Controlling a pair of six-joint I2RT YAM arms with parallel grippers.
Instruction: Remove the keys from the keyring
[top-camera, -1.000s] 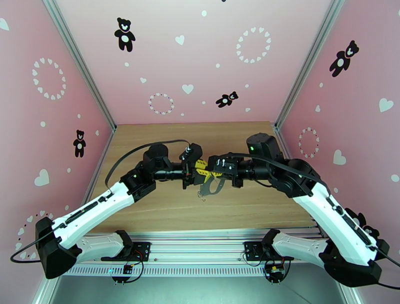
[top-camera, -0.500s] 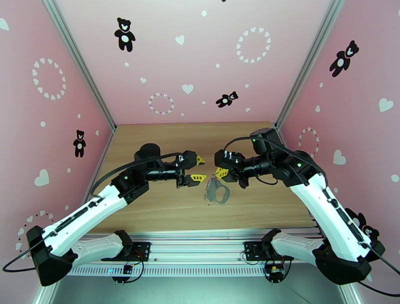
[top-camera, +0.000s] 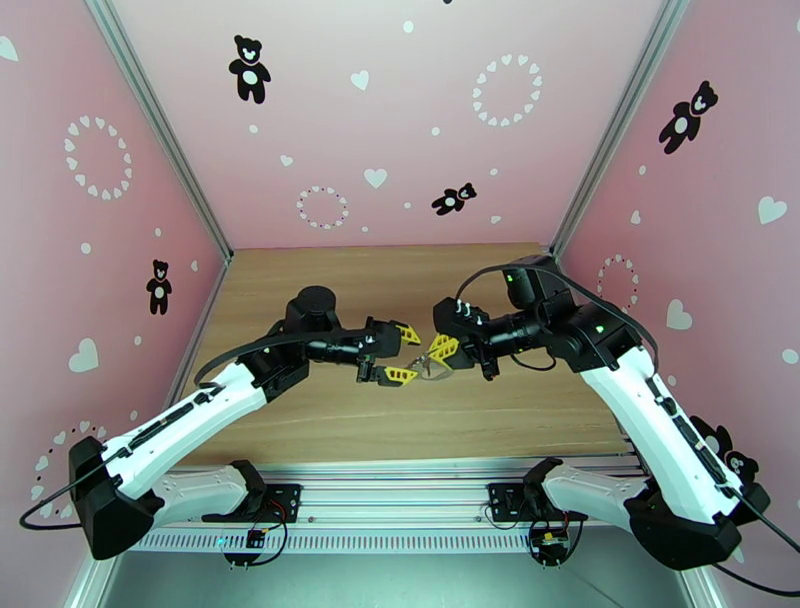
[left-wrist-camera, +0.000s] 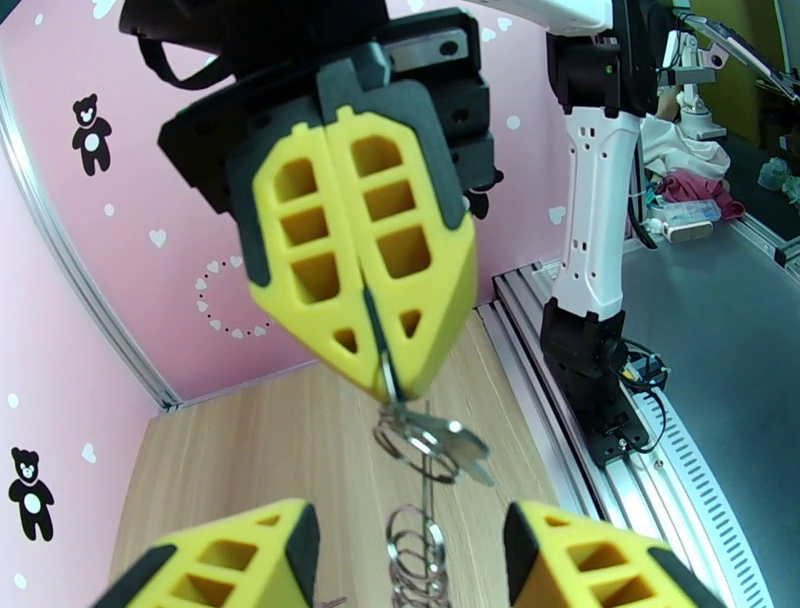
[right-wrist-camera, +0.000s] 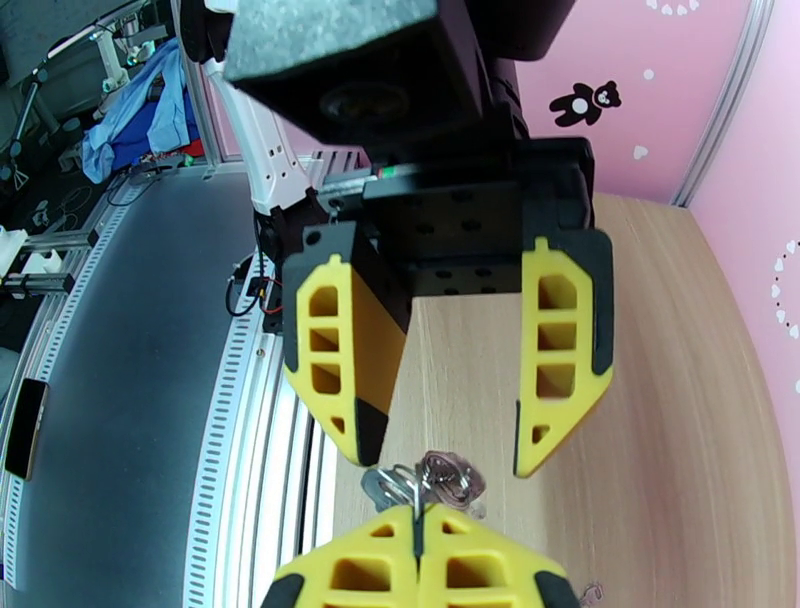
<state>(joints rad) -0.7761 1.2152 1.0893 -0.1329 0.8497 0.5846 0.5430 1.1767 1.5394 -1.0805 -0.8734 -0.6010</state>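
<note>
Above the pale wooden table (top-camera: 330, 420), well clear of its surface, the two white-and-black arms meet nose to nose, so a dropped part would fall some way and could bounce toward the aluminium rail (top-camera: 400, 490) at the near edge. The right gripper (left-wrist-camera: 380, 345), its yellow latticed fingers pressed fully together, pinches only a slim strand of the thin silvery metal keyring (left-wrist-camera: 428, 440), which hangs in the air between the two grippers. With so slight a bite, I judge that a sideways tug could twist the keyring or pull it out of the clamp altogether. The left gripper (right-wrist-camera: 450, 395) faces it with its jaws partly open and nothing in them, the dangling cluster just ahead of its fingertips. If it closes carelessly, it may well catch the split rings or the short coiled chain (left-wrist-camera: 415, 545) rather than a key, and pulling would then drag the whole bunch. The tiny silvery metal keys (left-wrist-camera: 468, 455) sit bunched against the rings and are hard to tell apart, so seizing one cleanly looks chancy, and a freed key could slip from the pads.
</note>
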